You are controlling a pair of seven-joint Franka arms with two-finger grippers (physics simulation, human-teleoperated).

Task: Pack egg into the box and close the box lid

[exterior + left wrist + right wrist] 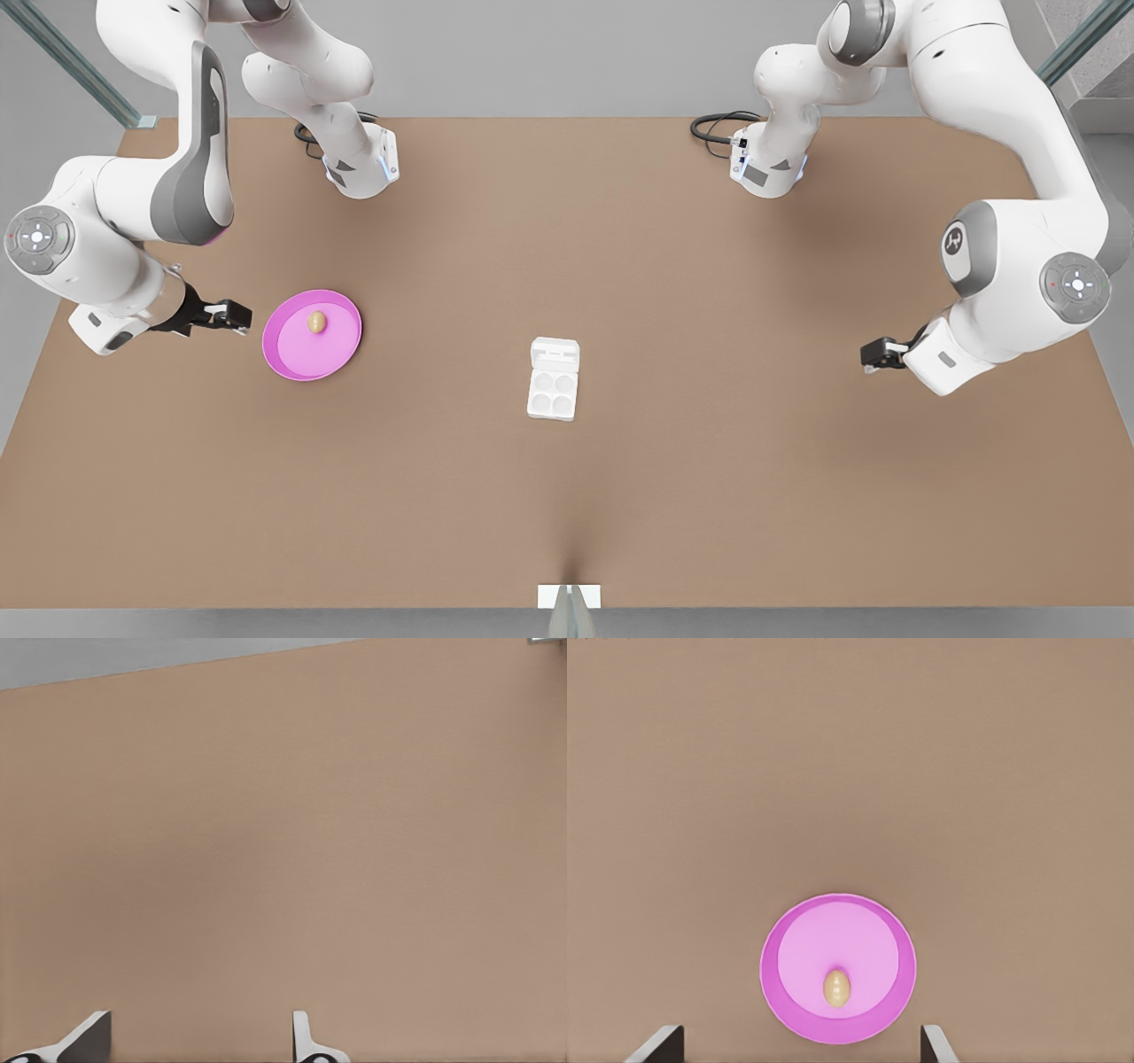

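The tan egg (316, 322) (837, 987) lies on a round pink plate (297, 359) (776, 943) toward the front view's left. My right gripper (232, 315) (802, 1051) hovers just left of the plate, open, with nothing between its fingers. The white box (552, 395) sits mid-table with all its cups bare. Its lid (555, 353) lies folded open on the far side. My left gripper (873, 354) (197, 1038) waits far off at the front view's right, open and holding nothing, over bare table.
The brown table (709, 496) stretches wide around the box and plate. Both arm bases (363, 168) (766, 173) stand at the far edge with black cables. A small white bracket (568, 596) sits at the near edge.
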